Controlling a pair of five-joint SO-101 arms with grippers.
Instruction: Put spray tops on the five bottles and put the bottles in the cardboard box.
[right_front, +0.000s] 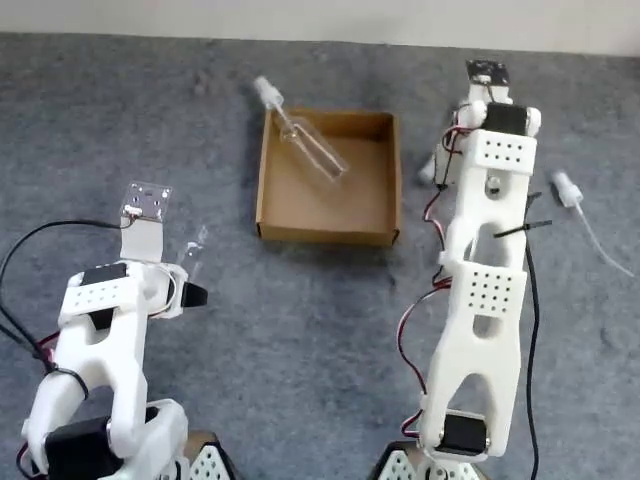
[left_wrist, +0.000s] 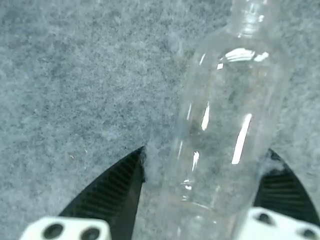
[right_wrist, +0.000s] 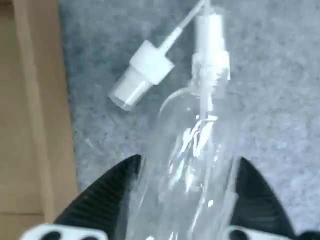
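- High view: brown cardboard box (right_front: 350, 205) far centre on grey table (right_front: 300, 330), one topped clear bottle (right_front: 310, 145) lying across its far-left rim.
- Left wrist view: left hand (left_wrist: 206, 167) open around uncapped clear plastic bottle (left_wrist: 225, 115) low on the body; likely light, slick, squashable, so best held gently there.
- Right wrist view: right hand (right_wrist: 187, 170) open around second topped clear bottle (right_wrist: 197, 135) just right of the box; loose white spray top (right_wrist: 142, 75) beside the neck.

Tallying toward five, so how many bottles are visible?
3. A tilted bottle rests over the far rim of the cardboard box; an uncapped bottle sits between the left gripper's fingers; a topped bottle between the right gripper's. More may be hidden.
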